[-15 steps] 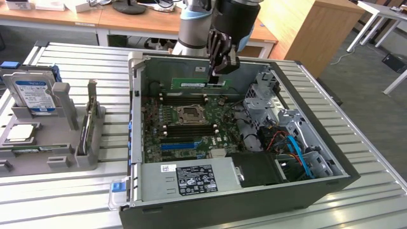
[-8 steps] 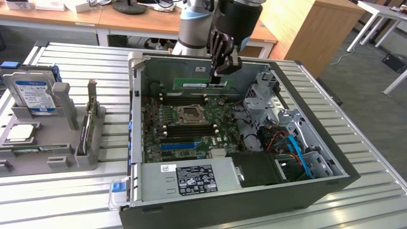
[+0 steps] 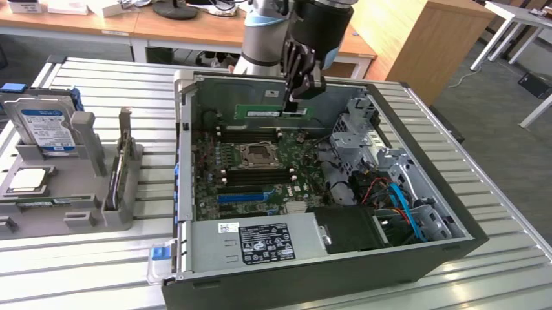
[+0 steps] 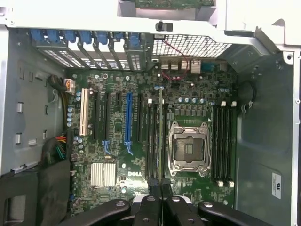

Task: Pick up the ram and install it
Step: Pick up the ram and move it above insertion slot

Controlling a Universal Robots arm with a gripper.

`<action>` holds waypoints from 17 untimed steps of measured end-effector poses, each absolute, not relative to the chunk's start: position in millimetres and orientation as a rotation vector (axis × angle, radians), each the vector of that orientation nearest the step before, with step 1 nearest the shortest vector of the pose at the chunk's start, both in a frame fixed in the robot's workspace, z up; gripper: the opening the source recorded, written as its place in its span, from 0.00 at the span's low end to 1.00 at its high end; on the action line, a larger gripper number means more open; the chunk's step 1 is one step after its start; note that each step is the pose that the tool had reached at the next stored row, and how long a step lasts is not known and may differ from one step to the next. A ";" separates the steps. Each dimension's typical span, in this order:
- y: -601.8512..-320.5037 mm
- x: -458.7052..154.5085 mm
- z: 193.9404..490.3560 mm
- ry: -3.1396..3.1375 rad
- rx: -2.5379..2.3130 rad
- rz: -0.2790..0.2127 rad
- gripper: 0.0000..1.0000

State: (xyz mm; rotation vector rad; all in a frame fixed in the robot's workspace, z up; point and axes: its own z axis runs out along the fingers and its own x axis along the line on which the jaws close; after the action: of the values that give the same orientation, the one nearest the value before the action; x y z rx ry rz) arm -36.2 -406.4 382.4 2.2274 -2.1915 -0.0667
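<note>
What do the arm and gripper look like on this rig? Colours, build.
The arm is a silver-grey tube with a light blue joint ring. The gripper has a glossy black cylindrical body and black linkage fingers with round silver pivot pins.

Open PC case (image 3: pixel 285 287) on slatted table (image 3: pixel 509 258). Motherboard (image 3: pixel 226 187) exposed, CPU socket (image 3: pixel 257 155) mid-board. PSU (image 3: pixel 258 242) at 6 o'clock of socket, blue cables (image 3: pixel 405 208) at 4. Hard drive (image 3: pixel 48 126) upright in grey rack (image 3: pixel 95 216), 9 o'clock of case.
</note>
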 end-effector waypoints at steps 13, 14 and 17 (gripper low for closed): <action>-401.0 -36.2 372.3 -2.191 2.227 -0.067 0.12; -401.1 -36.2 370.5 -2.191 2.227 -0.067 0.12; -401.1 -36.2 365.3 -2.192 2.227 -0.067 0.12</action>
State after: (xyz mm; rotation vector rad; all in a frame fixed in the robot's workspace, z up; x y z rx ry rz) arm -36.2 -401.1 365.3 2.2272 -2.1916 -0.0665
